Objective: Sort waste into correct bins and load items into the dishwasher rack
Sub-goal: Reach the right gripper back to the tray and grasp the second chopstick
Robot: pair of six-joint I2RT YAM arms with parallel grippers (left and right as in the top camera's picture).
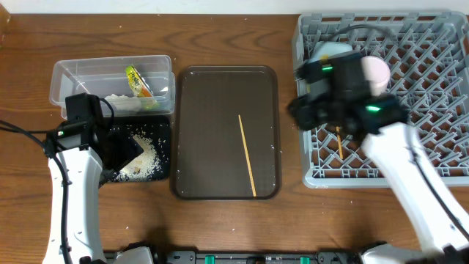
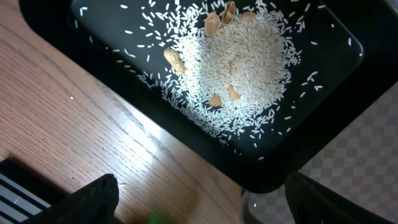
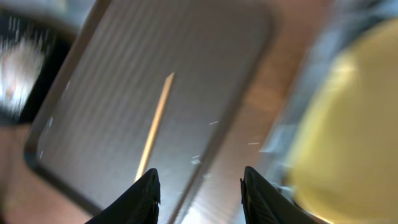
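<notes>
Wooden table — brown tray, grey rack

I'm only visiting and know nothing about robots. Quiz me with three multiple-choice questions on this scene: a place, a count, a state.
1. Where does the rice lie? A) clear tub B) black tray C) grey rack
2. How many chopsticks lie on the brown tray? A) one B) two C) three
3. The right tool is: A) open and empty B) shut on a chopstick C) shut on a plate
Answers: 1 B, it is heaped in the black tray. 2 A, a single stick lies there. 3 A, its fingers stand apart with nothing between.
</notes>
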